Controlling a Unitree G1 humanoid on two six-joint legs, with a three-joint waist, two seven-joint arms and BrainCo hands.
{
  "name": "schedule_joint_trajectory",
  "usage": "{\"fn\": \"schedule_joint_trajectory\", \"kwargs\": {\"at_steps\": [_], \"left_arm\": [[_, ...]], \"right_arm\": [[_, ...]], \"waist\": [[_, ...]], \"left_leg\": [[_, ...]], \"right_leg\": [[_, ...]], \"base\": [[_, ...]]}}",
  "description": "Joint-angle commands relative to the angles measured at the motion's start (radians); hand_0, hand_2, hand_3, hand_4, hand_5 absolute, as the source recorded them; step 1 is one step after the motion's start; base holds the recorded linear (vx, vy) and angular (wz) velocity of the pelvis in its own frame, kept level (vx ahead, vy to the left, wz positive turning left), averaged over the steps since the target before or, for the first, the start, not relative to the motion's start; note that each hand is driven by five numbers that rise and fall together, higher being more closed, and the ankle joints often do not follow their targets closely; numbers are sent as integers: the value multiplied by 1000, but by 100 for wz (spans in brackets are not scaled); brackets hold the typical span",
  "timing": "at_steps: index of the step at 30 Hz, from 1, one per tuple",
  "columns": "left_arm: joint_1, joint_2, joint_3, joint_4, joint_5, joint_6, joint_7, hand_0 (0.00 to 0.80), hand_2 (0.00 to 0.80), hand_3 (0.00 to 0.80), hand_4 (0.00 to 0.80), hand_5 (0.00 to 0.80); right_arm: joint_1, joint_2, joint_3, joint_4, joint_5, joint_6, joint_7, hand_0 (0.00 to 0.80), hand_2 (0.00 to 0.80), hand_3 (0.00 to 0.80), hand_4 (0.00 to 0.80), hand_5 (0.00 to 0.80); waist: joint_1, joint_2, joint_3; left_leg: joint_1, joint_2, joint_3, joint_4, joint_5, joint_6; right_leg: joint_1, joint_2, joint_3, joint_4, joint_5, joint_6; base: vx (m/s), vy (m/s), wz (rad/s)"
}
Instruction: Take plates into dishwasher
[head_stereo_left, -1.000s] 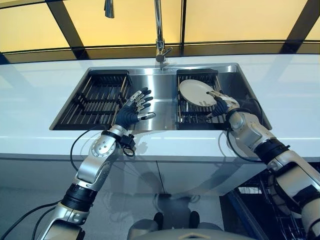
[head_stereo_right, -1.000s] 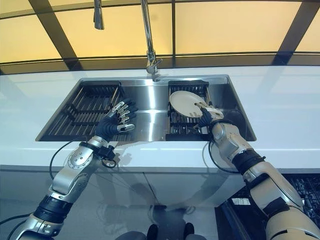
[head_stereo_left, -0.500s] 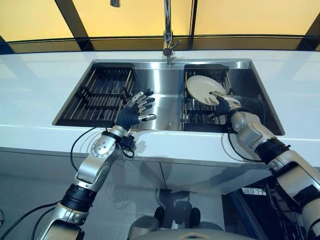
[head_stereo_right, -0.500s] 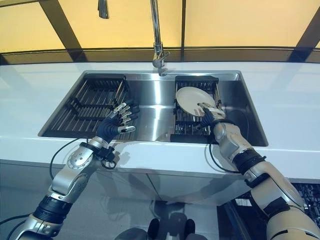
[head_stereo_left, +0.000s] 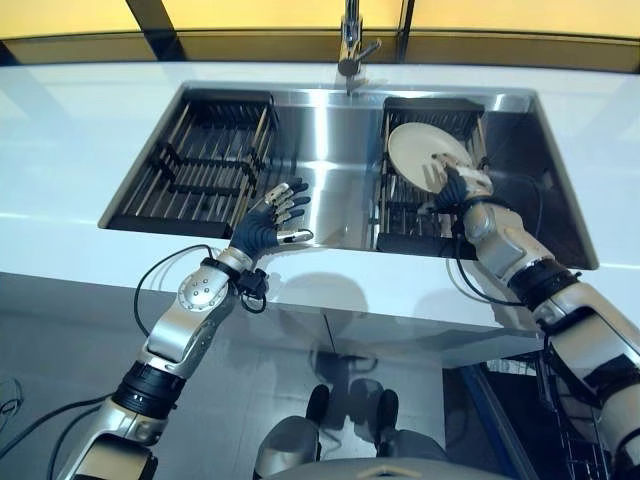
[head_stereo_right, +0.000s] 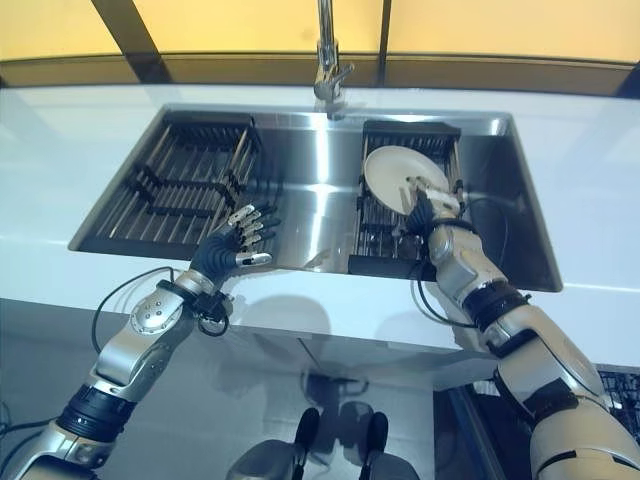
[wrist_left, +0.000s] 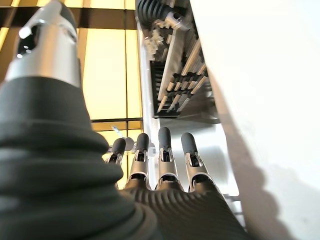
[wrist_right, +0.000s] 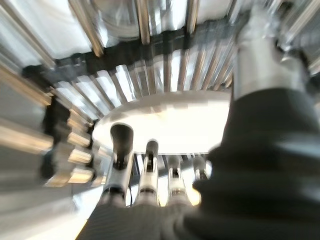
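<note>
White counter (head_stereo_left: 80, 120) with a steel sink (head_stereo_left: 330, 190) sunk into it, faucet (head_stereo_left: 352, 40) at 12 o'clock and amber window panels behind. Two dark racks sit in the basin: the left rack (head_stereo_left: 205, 165) at 9 o'clock, the right rack (head_stereo_left: 425, 190) at 3 o'clock. The white plate (head_stereo_left: 425, 152) leans tilted in the right rack. The right hand (head_stereo_left: 462, 186) is on the plate's near edge, fingers spread open, so it's not gripping it. The left hand (head_stereo_left: 268, 217) hovers over the sink's front wall, fingers spread and relaxed, holding nothing.
</note>
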Motion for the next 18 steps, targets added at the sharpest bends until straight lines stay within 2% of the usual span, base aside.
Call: {"fn": "schedule_joint_trajectory", "kwargs": {"at_steps": [1,2,3,5,6,11,18], "left_arm": [[-169,43,-24,11,-39,-86,28,0,0,0,0,0],[-181,49,-28,12,-40,-89,38,0,0,0,0,0],[-190,56,-32,13,-44,-96,45,0,0,0,0,0],[-214,76,-41,21,-52,-117,58,0,0,0,0,0],[-227,81,-46,27,-53,-131,64,0,0,0,0,0],[-287,110,-57,49,-72,-171,81,0,0,0,0,0],[-308,158,-47,36,-107,-212,85,0,0,0,0,0]], "right_arm": [[-182,-57,109,33,49,16,-60,0,0,0,0,0],[-192,-56,121,40,57,17,-73,147,147,147,147,147],[-202,-59,132,44,73,20,-84,248,248,248,248,248],[-223,-62,147,62,98,18,-115,637,637,637,637,637],[-236,-61,155,75,94,15,-130,800,800,800,800,800],[-311,-77,179,128,89,-11,-152,800,800,800,800,800],[-367,-132,202,89,67,-31,-189,800,800,800,800,800]], "waist": [[23,-5,62],[23,-7,69],[22,-8,77],[21,-13,96],[20,-14,106],[16,-11,154],[6,-13,199]], "left_leg": [[-20,-38,28,-2,-100,48],[-30,-37,32,-2,-98,48],[-39,-37,36,-2,-96,47],[-55,-37,38,-2,-92,47],[-63,-39,37,-2,-89,47],[-89,-42,37,-2,-75,48],[-98,-43,43,-2,-69,50]], "right_leg": [[47,4,68,5,-120,68],[38,6,70,5,-117,67],[29,8,72,5,-115,64],[11,13,77,5,-107,60],[2,15,78,5,-103,59],[-29,16,78,5,-84,55],[-43,15,69,5,-68,56]], "base": [[-134,-40,4],[-126,-39,3],[-95,-29,1],[-115,-37,0],[-125,-37,-2],[-111,-26,0],[-83,-14,4]]}}
